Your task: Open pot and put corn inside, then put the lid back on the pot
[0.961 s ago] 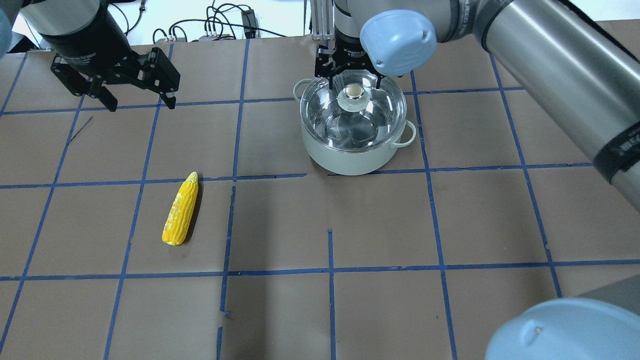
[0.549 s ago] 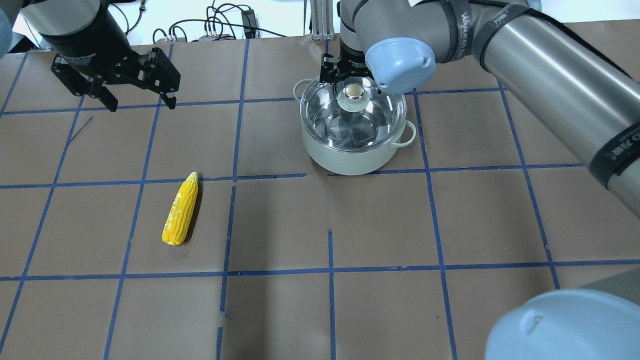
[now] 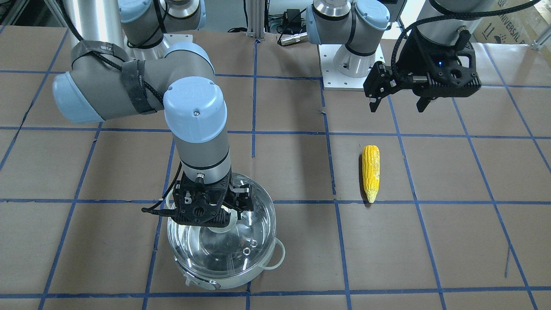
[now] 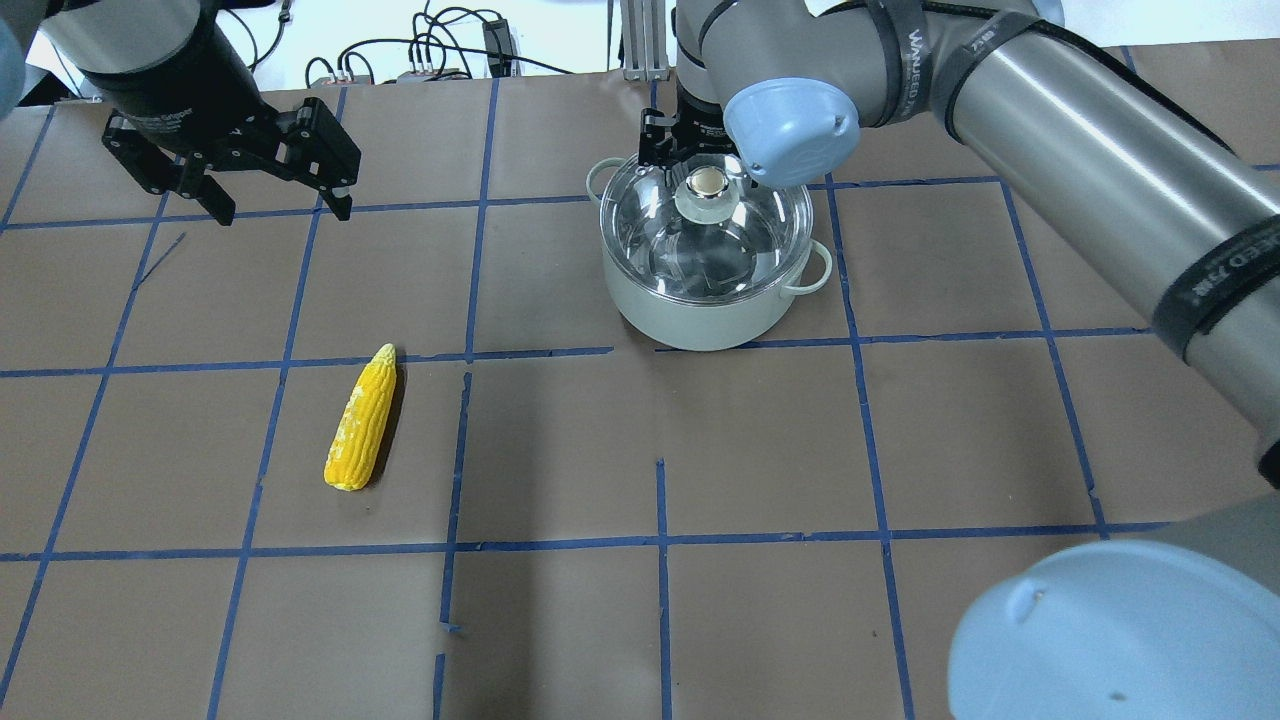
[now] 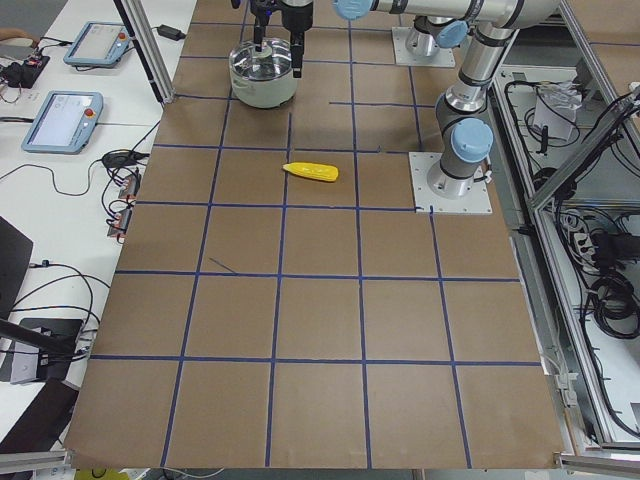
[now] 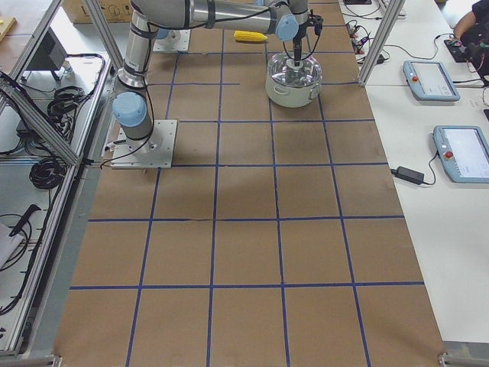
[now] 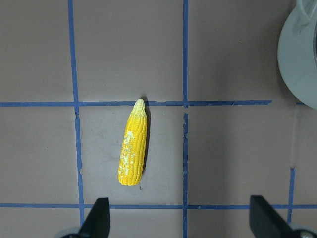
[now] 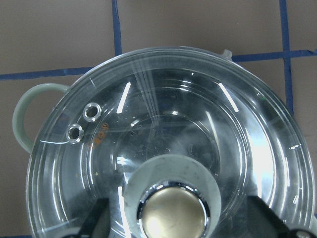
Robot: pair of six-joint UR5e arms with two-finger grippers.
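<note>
The steel pot stands at the table's far middle with the glass lid on it. My right gripper is open, low over the lid, with one finger on each side of the pale knob and a gap on both sides. The right wrist view shows the lid and both fingertips apart from the knob. The yellow corn lies flat on the table to the left, point away from me. My left gripper is open and empty, held above the table beyond the corn.
Brown paper with a grid of blue tape covers the table. Cables and a power block lie beyond the far edge. The pot's pale loop handles stick out left and right. My right arm's elbow fills the near right corner.
My right gripper has come down closer around the lid's knob, and the right arm has shifted a little. The left arm, the corn and the pot have not moved.
</note>
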